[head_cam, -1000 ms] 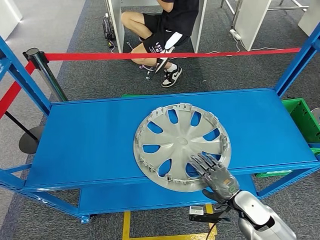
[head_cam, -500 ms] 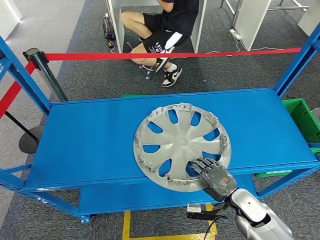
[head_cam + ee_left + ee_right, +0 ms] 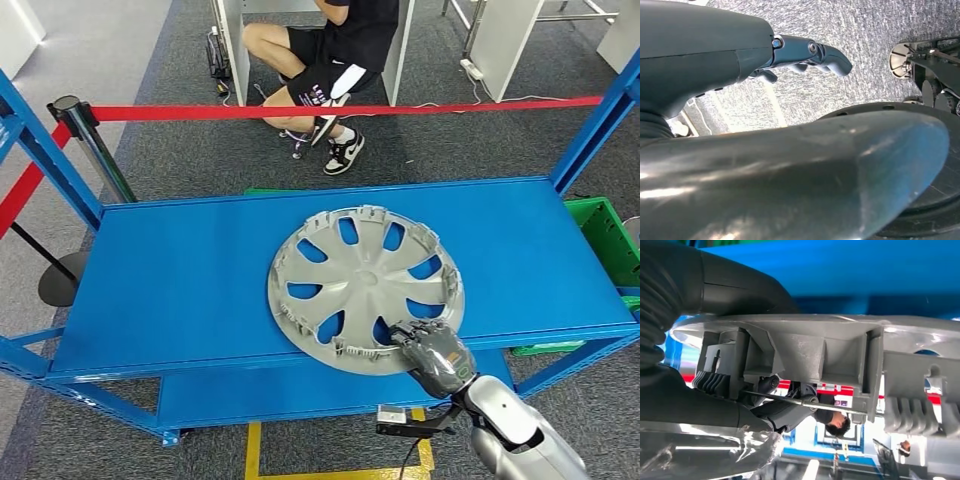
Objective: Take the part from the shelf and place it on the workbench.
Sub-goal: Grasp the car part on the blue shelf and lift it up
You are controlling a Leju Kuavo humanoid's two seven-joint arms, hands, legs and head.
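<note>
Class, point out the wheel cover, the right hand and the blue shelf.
wheel cover (image 3: 365,280): head view, on its centre hub.
right hand (image 3: 432,352): head view, on the back of the hand.
blue shelf (image 3: 181,275): head view, on bare shelf surface.

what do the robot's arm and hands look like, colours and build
The right arm is a smooth silver shell, glossy and rounded. Its right hand is dark grey with segmented fingers and small orange marks on the back. The left hand shows a dark grey cover and jointed dark fingers with visible pivot screws.
</note>
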